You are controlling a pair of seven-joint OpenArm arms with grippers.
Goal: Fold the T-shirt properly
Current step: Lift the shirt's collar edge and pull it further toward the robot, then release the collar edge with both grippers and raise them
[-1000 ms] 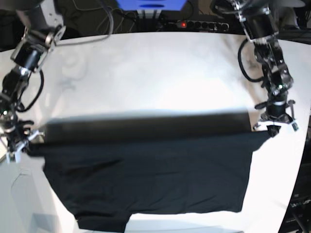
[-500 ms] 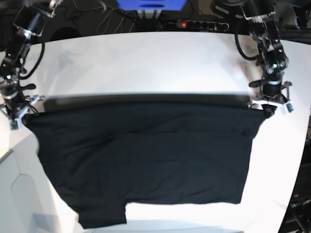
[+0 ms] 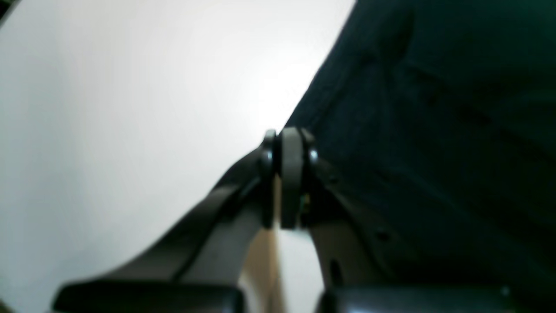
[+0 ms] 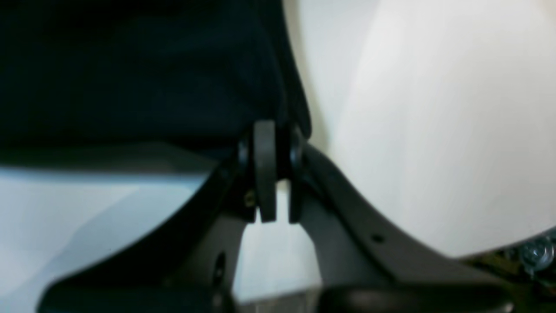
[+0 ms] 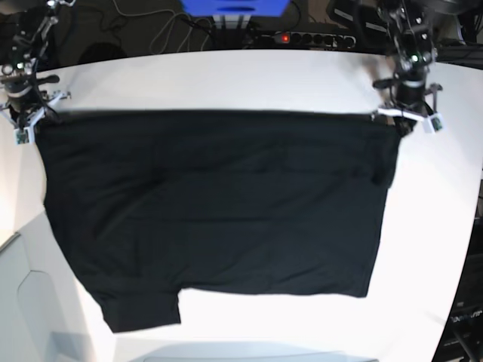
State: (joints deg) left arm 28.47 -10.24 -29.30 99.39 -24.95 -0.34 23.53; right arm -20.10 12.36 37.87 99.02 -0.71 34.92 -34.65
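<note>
The black T-shirt (image 5: pixel 219 204) is stretched over the white table (image 5: pixel 226 75), its far edge pulled taut between both grippers. In the base view my left gripper (image 5: pixel 405 124) pinches the far right corner and my right gripper (image 5: pixel 30 127) the far left corner. The left wrist view shows the left gripper (image 3: pixel 289 141) shut on the T-shirt (image 3: pixel 434 108) at its edge. In the right wrist view the right gripper (image 4: pixel 271 132) is shut on the T-shirt (image 4: pixel 130 65) corner. One sleeve (image 5: pixel 143 309) sticks out at the near left.
A power strip (image 5: pixel 309 38), a blue box (image 5: pixel 234 7) and cables lie beyond the table's far edge. The table's curved right edge (image 5: pixel 460 249) runs close to the left arm. Bare white tabletop shows behind the far edge of the cloth.
Both grippers have carried the held edge away from the camera toward the table's far side. The cloth has unfolded and now covers much more of the table.
</note>
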